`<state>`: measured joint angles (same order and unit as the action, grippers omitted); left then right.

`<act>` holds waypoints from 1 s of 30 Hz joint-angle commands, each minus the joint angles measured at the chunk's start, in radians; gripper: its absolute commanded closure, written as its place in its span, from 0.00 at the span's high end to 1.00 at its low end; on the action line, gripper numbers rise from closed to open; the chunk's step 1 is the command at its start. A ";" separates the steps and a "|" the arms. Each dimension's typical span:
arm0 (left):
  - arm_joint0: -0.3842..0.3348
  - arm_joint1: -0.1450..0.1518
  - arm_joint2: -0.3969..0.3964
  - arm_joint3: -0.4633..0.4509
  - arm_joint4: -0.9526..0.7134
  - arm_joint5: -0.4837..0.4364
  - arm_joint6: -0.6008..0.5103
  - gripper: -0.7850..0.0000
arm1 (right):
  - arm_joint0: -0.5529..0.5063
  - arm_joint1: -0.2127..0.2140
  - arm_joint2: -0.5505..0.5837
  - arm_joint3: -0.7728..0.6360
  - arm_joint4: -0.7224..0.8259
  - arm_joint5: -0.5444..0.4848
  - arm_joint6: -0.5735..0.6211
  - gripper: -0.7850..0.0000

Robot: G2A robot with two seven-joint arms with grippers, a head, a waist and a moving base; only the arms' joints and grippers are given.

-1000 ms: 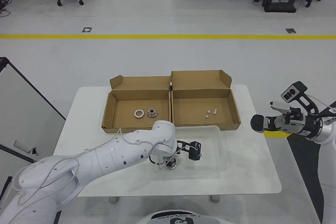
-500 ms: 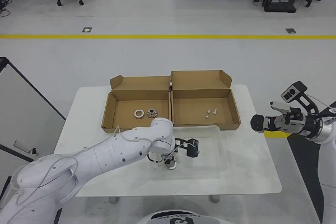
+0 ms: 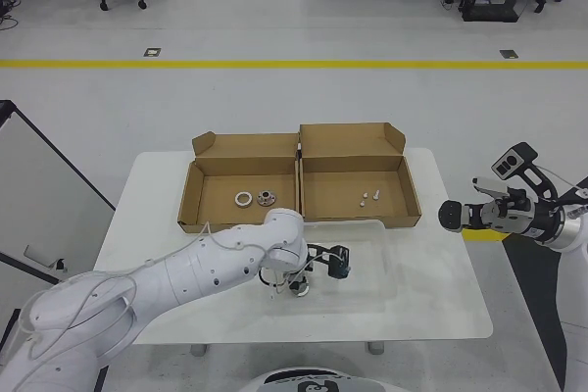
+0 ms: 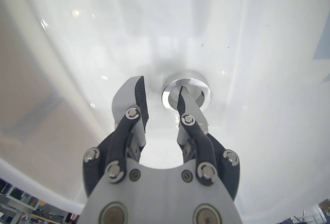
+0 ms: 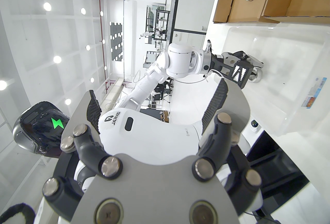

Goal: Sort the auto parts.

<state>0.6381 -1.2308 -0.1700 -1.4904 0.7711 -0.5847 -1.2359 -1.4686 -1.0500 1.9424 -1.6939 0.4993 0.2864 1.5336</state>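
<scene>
A shiny metal ring [image 4: 187, 92] lies flat on the floor of a clear plastic bin [image 3: 367, 284]. My left gripper [image 4: 159, 96] is down in that bin and open. One of its fingertips [image 4: 181, 100] dips into the ring's hole, while the other stands just outside the ring's wall with a small gap. In the top view the left gripper [image 3: 296, 285] is near the bin's middle. My right gripper [image 3: 453, 214] hangs open and empty beyond the table's right edge; from its wrist view the left gripper [image 5: 245, 67] and ring [image 5: 255, 76] show far off.
Two open cardboard boxes stand behind the bin. The left box [image 3: 201, 196] holds a metal ring [image 3: 243, 198] and a flanged part [image 3: 266, 196]. The right box [image 3: 323, 196] holds three small white parts [image 3: 368, 198]. White table [image 3: 441, 304] lies to the right of the bin.
My left wrist has stayed in place inside the bin. The right arm has stayed still.
</scene>
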 commanded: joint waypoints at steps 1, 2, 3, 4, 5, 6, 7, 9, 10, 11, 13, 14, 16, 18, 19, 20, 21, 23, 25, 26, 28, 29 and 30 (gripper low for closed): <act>0.005 -0.001 0.000 0.005 0.001 -0.003 0.003 0.39 | 0.000 0.000 0.000 0.000 0.000 0.000 0.000 1.00; 0.007 -0.002 0.000 0.007 0.002 -0.004 0.004 0.38 | 0.000 0.000 0.000 0.000 0.000 0.000 0.000 1.00; 0.009 -0.003 0.000 0.008 0.004 -0.006 0.006 0.36 | 0.000 0.000 0.000 0.000 0.000 0.000 0.000 1.00; 0.011 -0.005 0.000 0.011 0.005 -0.008 0.008 0.33 | 0.000 0.000 0.000 0.000 0.000 0.000 0.000 1.00; 0.013 -0.006 0.000 0.013 0.006 -0.010 0.010 0.28 | 0.000 0.000 0.000 0.000 0.000 0.000 0.000 1.00; 0.015 -0.008 0.000 0.015 0.009 -0.011 0.011 0.24 | 0.000 0.000 0.000 0.000 0.000 0.000 0.000 1.00; 0.017 -0.009 0.000 0.016 0.012 -0.012 0.012 0.13 | 0.000 0.000 0.000 0.000 0.000 0.000 0.000 1.00; 0.019 -0.012 0.000 0.020 0.015 -0.013 0.013 0.00 | 0.000 0.000 0.000 0.000 0.000 0.000 0.000 1.00; 0.019 -0.014 0.000 0.022 0.015 -0.012 0.012 0.00 | 0.000 0.000 0.000 0.000 0.000 0.000 0.000 1.00; 0.019 -0.015 0.000 0.024 0.014 -0.012 0.012 0.00 | 0.000 0.000 0.000 0.000 0.000 0.000 0.000 1.00; 0.012 -0.017 0.000 0.024 0.006 -0.010 0.010 0.00 | 0.000 0.000 0.000 0.000 0.000 0.000 0.000 1.00; 0.007 -0.018 0.000 0.022 -0.004 -0.008 0.009 0.00 | 0.000 0.000 0.000 0.000 0.000 0.000 0.000 1.00; -0.013 -0.017 0.000 0.020 -0.041 -0.001 0.001 0.00 | 0.000 0.000 0.000 0.000 0.000 0.000 0.000 1.00; -0.037 -0.013 0.000 0.007 -0.073 0.012 -0.011 0.00 | 0.000 0.000 0.000 0.000 0.000 0.000 0.000 1.00; -0.053 -0.009 0.000 -0.001 -0.094 0.016 -0.015 0.00 | 0.000 0.000 0.000 0.000 0.000 0.000 0.000 1.00; -0.069 -0.004 0.000 -0.011 -0.110 0.023 -0.023 0.00 | 0.000 0.000 0.000 0.000 0.000 0.000 0.000 1.00; -0.084 0.001 0.000 -0.022 -0.131 0.029 -0.029 0.00 | 0.000 0.000 0.000 0.000 0.000 0.000 0.000 1.00; -0.115 0.014 -0.001 -0.053 -0.162 0.040 -0.040 0.00 | 0.000 0.000 0.000 0.000 0.000 0.000 0.000 1.00; -0.145 0.031 -0.007 -0.087 -0.192 0.052 -0.051 0.00 | 0.000 0.000 0.000 0.000 0.000 0.000 0.000 1.00; -0.157 0.039 -0.010 -0.107 -0.205 0.057 -0.057 0.00 | 0.000 0.000 0.000 0.000 0.000 0.000 0.000 1.00; -0.181 0.057 -0.016 -0.149 -0.223 0.070 -0.069 0.00 | 0.000 0.000 0.000 0.000 0.000 0.000 0.000 1.00; -0.191 0.066 -0.021 -0.169 -0.236 0.075 -0.075 0.00 | 0.000 0.000 0.000 0.000 0.000 0.000 0.000 1.00; -0.201 0.075 -0.025 -0.188 -0.241 0.083 -0.082 0.00 | 0.000 0.000 0.000 0.000 0.000 0.000 0.000 1.00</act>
<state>0.4467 -1.1651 -0.1911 -1.6582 0.5366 -0.5091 -1.3113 -1.4686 -1.0500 1.9424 -1.6939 0.4993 0.2864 1.5336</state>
